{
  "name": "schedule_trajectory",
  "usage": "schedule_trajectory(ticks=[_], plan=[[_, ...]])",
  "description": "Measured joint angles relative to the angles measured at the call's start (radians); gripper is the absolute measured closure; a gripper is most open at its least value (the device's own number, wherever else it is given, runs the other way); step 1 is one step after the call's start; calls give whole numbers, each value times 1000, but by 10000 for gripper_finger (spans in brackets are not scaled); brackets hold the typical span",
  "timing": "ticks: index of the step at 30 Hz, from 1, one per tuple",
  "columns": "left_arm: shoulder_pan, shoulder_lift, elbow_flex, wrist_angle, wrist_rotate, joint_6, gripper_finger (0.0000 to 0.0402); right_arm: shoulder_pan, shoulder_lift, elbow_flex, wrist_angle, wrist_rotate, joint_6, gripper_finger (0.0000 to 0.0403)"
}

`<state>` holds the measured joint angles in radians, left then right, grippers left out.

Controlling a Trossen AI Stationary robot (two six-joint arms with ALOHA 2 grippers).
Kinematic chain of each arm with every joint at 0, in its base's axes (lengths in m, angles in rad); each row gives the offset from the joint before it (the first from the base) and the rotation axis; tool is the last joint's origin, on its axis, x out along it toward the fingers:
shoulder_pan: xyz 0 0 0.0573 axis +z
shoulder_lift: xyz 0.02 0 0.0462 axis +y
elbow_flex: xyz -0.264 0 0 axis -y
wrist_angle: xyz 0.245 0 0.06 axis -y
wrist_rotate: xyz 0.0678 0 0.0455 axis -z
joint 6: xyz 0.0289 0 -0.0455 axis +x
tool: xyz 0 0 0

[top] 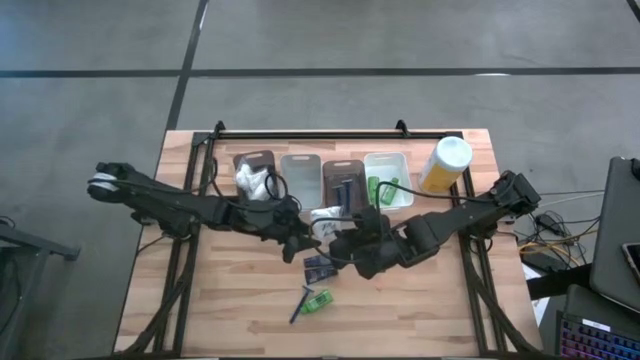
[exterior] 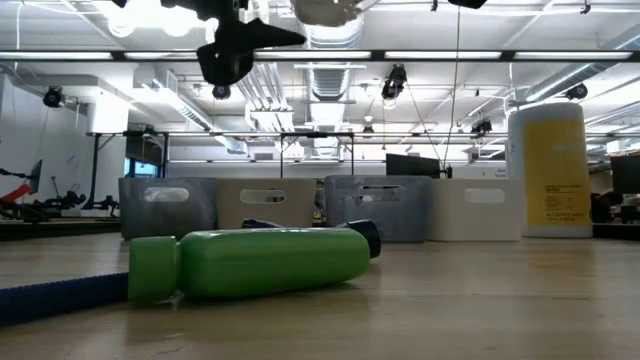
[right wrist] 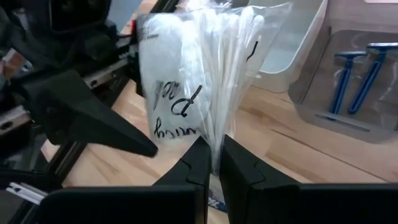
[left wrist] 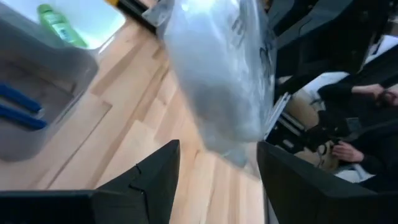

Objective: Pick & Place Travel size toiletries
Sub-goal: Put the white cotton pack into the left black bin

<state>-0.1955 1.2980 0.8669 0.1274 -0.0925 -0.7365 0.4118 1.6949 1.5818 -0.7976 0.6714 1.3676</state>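
In the low view a green mini bottle (exterior: 255, 263) lies on the table (exterior: 480, 300), hiding part of a dark tube behind it. Above mid-table, the right gripper (right wrist: 211, 163) pinches the white puffy bundle (right wrist: 199, 81) in closed fingers. The left gripper (left wrist: 217, 168) stands open just beside it. Far bins (top: 340, 180) hold blue razors (right wrist: 354, 74), partly cut off.

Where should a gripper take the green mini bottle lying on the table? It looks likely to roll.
Grip the green mini bottle across its middle, coming straight down from above: it lies on its side, and in the low view its round body rests on the table, offering two opposite curved flanks.
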Motion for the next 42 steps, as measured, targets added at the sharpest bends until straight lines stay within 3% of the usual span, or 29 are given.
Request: schedule_trajectory(ticks=[9,24,28,37,42], plan=[[-6,7,3,110,21,94,183,7,-1,-1,-7,-18,18,385],[-6,42,5,127,48,149,191,7,-1,-2,68,-24,-7,385],[-6,41,9,124,48,190,234,7,-2,-3,65,-37,-7,385],[-5,39,11,110,44,247,383,7,-2,-4,65,-44,-7,383],[-6,36,15,33,10,247,386,9,-4,-5,69,-50,-15,353]])
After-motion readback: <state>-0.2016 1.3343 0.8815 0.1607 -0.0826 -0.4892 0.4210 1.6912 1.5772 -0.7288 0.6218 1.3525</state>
